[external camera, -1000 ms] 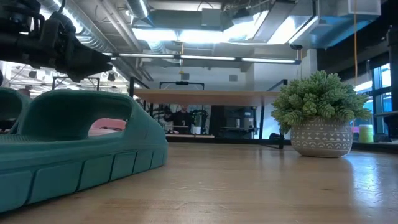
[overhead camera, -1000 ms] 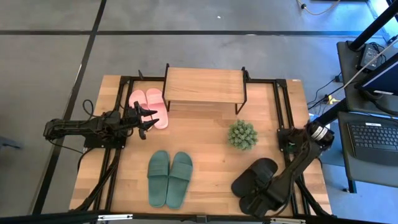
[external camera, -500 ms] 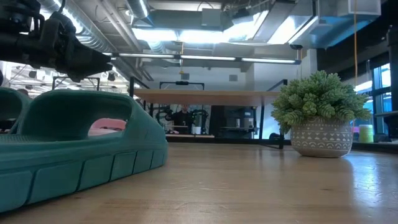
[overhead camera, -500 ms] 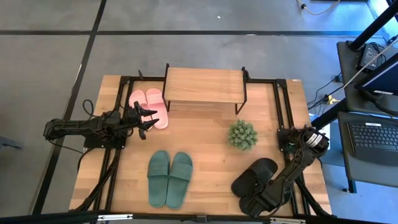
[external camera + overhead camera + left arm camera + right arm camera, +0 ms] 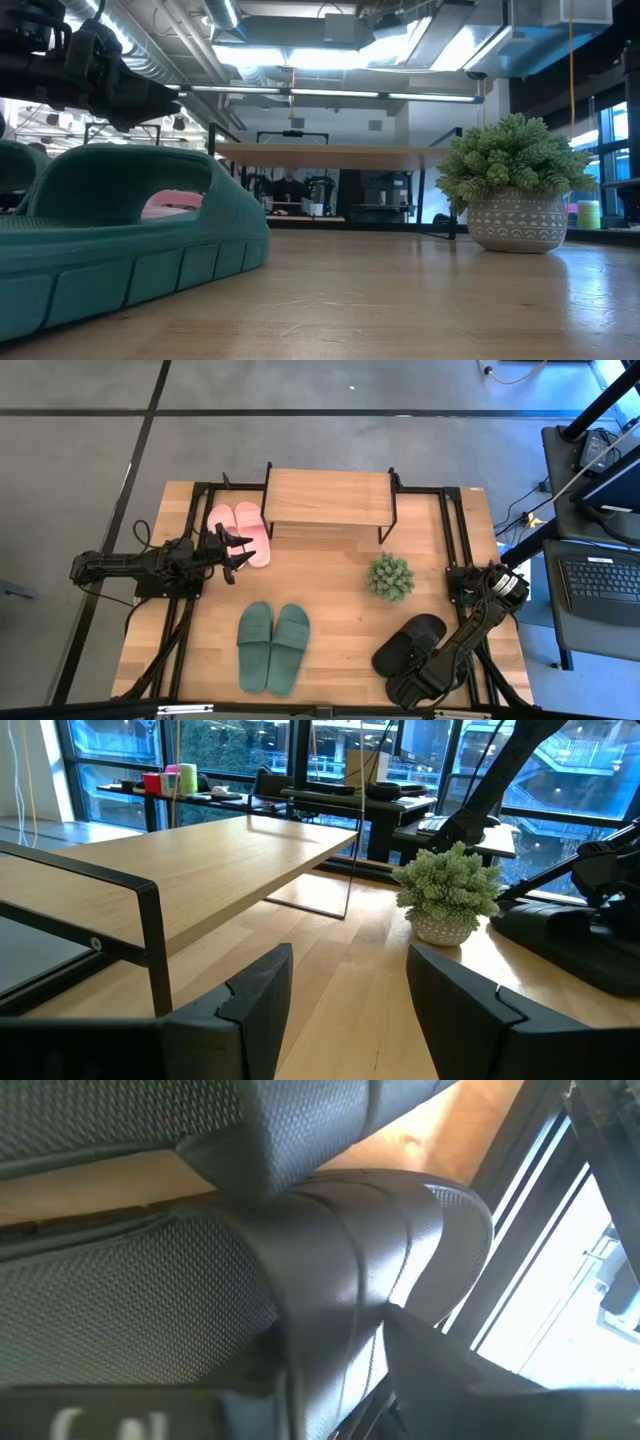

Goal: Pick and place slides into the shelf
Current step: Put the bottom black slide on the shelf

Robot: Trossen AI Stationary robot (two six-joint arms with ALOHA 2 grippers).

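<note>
The pair of black slides (image 5: 412, 640) lies on the table near its right front corner. My right gripper (image 5: 413, 682) slants down onto the nearer black slide and is closing on it. The dark green slides (image 5: 273, 647) lie side by side near the front, left of centre. The pink slides (image 5: 240, 532) lie beside the left end of the shelf (image 5: 328, 497), which stands at the back on thin black legs. My left gripper (image 5: 240, 550) hovers level and open just in front of the pink slides, touching nothing. My right gripper has the smooth black band (image 5: 325, 1315) of the nearer black slide between its two fingers, one finger (image 5: 445, 1375) on each side of it. The fingers slant down from above. The slide lies flat on the table beside its mate.
A round spiky green plant in a patterned pot (image 5: 389, 576) stands between the shelf and the black slides. Black frame rails (image 5: 455, 530) run along the table's sides. Bare wood (image 5: 340, 610) lies at the centre of the table.
My right gripper has sunk a little and tipped further down onto the black slides. The slides lie where they were.
</note>
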